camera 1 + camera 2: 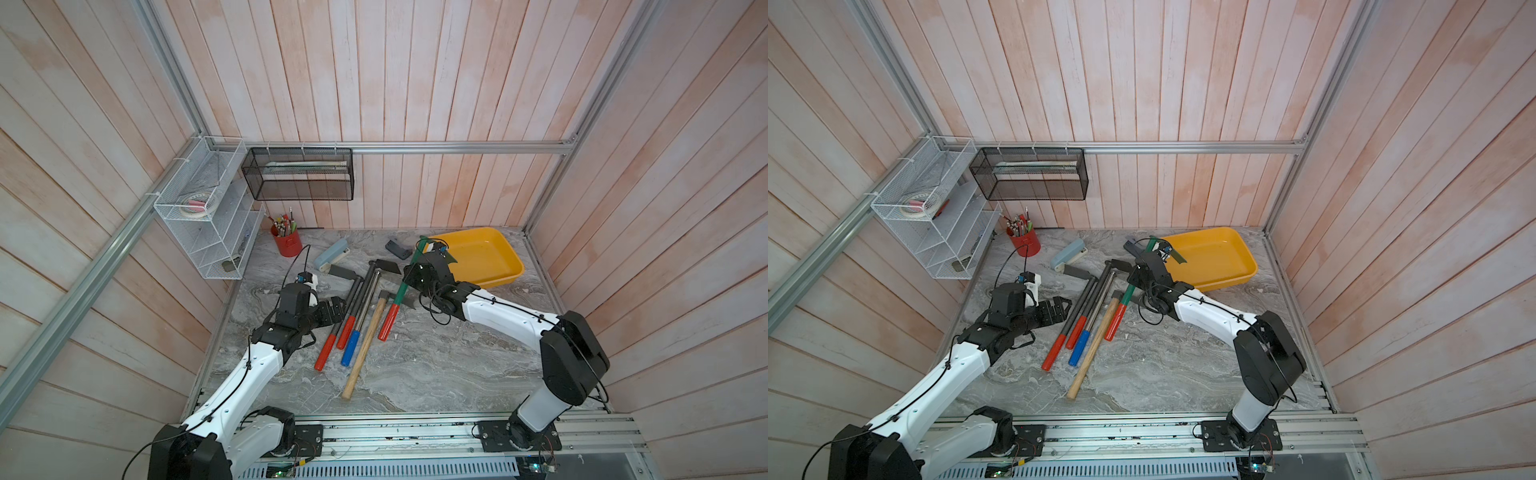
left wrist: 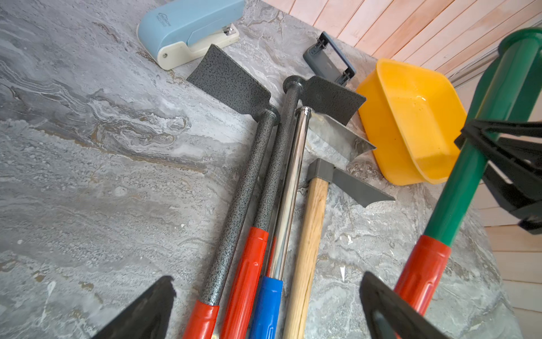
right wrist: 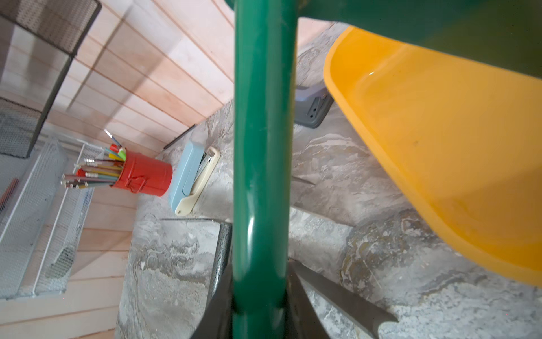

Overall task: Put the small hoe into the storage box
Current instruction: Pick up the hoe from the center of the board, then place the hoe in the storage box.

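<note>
Being clamped on its green shaft by the right gripper [image 1: 415, 268], the small hoe [image 1: 401, 291] is held tilted just beside the storage box [image 1: 482, 253], blade over its rim; the left gripper [image 2: 265, 283] is spread wide, farther from the box.

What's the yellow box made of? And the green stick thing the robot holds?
The storage box looks like glossy plastic: smooth rounded walls, shiny highlights. The small hoe has a shaft that seems green-painted metal, glossy with faint scuffs, though plastic coating is possible.
</note>
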Motion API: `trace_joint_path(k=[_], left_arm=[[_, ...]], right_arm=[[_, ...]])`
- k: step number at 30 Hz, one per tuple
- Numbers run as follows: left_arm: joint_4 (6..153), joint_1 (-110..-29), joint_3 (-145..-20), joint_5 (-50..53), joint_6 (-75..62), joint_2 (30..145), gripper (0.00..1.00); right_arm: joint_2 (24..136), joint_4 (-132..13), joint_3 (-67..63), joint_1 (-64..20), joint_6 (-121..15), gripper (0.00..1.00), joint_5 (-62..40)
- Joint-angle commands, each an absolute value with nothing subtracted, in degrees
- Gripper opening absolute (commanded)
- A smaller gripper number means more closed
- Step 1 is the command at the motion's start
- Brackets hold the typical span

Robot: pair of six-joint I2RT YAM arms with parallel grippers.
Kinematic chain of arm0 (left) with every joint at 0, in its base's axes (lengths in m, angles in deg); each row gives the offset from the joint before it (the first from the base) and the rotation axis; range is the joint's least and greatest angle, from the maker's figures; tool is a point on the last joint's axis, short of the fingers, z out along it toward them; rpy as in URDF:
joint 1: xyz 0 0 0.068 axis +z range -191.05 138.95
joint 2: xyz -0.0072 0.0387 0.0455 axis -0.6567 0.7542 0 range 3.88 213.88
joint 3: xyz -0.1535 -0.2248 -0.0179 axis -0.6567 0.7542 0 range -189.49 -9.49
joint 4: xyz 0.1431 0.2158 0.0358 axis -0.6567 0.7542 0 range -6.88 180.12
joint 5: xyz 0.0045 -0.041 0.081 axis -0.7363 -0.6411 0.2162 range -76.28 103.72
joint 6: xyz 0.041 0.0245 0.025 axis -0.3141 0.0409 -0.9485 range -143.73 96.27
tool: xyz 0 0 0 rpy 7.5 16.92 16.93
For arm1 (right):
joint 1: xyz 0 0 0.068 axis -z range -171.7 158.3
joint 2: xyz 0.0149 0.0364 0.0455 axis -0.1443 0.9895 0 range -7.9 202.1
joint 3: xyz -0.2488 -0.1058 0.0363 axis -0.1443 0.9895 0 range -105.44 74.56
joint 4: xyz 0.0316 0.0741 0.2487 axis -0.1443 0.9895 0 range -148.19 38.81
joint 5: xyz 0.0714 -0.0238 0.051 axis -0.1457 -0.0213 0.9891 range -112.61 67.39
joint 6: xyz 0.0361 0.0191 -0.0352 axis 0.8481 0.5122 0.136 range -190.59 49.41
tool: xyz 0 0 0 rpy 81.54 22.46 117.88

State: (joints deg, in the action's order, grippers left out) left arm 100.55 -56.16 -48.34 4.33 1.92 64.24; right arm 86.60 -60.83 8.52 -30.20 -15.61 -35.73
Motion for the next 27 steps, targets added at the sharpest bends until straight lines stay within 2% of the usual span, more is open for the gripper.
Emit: trace_joint_path(k=[1,13,27], left_arm=[[97.1,-56.1,-46.0,2.7,4.3,63.7,1.0],[92.1,-56.9,-46.4,7.0,8.5,62.3,1.0],[90.6,-57.7,-50.2,6.1,7.1,65.7,1.0]], right_arm=[[83.1,-61.4,8.2,-27.7,-13.9,0.0,-37.5],[82.0,-61.8,9.3,-18.1,-12.8,0.0,-31.1],[82.7,-62.1,8.4,-13.3,-10.1,0.0,-30.4]])
